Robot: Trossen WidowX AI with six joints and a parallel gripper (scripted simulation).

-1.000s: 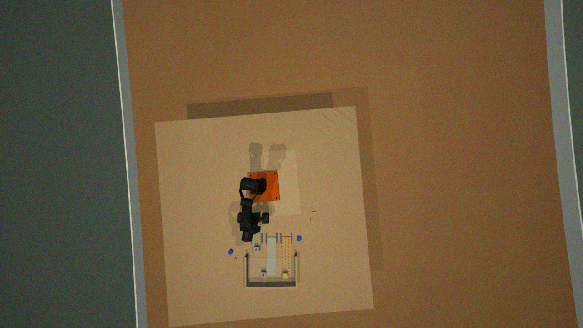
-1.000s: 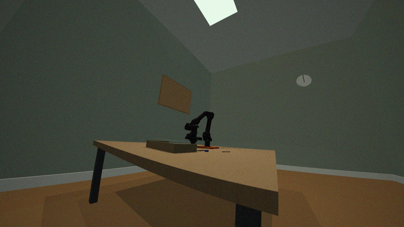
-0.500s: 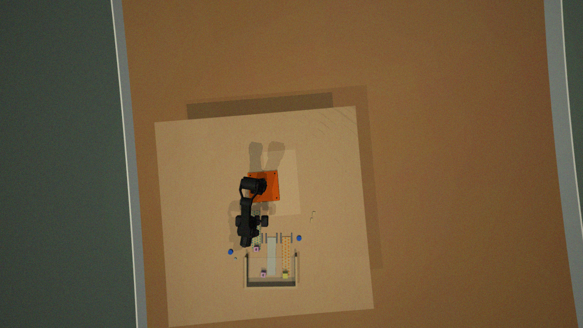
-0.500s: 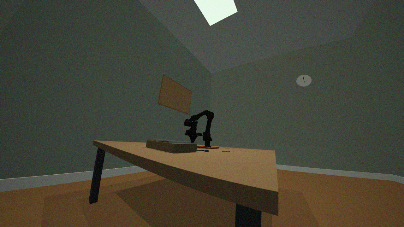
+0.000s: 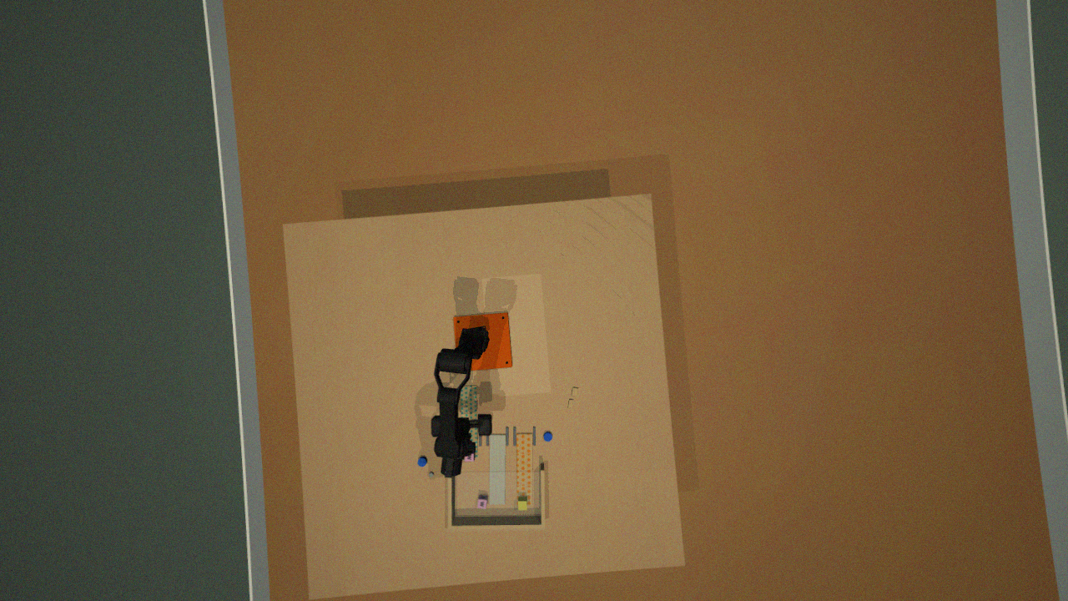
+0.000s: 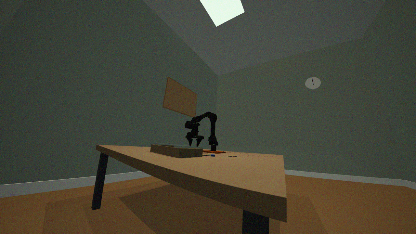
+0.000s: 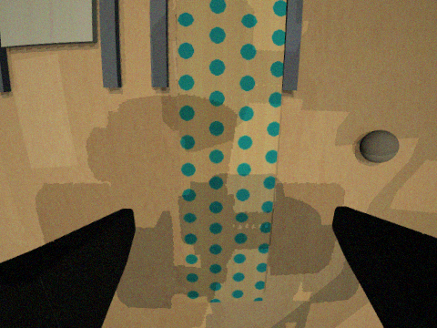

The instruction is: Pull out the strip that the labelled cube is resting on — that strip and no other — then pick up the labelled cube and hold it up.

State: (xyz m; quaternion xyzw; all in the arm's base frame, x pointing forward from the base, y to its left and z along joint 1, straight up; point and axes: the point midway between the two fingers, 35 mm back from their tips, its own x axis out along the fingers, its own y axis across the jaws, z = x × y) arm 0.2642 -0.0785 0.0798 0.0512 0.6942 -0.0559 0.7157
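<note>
My gripper (image 6: 194, 145) (image 7: 236, 219) is open and empty, its fingers apart above the teal-dotted strip (image 5: 469, 400) (image 7: 232, 137). In the top view the arm hides the fingers and part of this strip. The strip's near part lies outside the grey rails. A pink cube (image 5: 469, 457) with a dark mark sits at its far end, partly covered by the arm. Another pink cube (image 5: 481, 503) with a dark mark stands beside the plain pale strip (image 5: 497, 471) (image 7: 45, 23). A yellow-green cube (image 5: 521, 504) is at the far end of the orange-dotted strip (image 5: 524, 463). The marks are too small to read.
A low-walled enclosure (image 5: 496, 521) (image 6: 190, 152) with a see-through top surrounds the strips' far ends. Grey rails (image 5: 534, 436) (image 7: 159, 46) flank the strips. A grey ball (image 7: 379, 146) lies right of the teal-dotted strip in the wrist view. Blue objects (image 5: 421, 461) (image 5: 547, 436) lie on either side.
</note>
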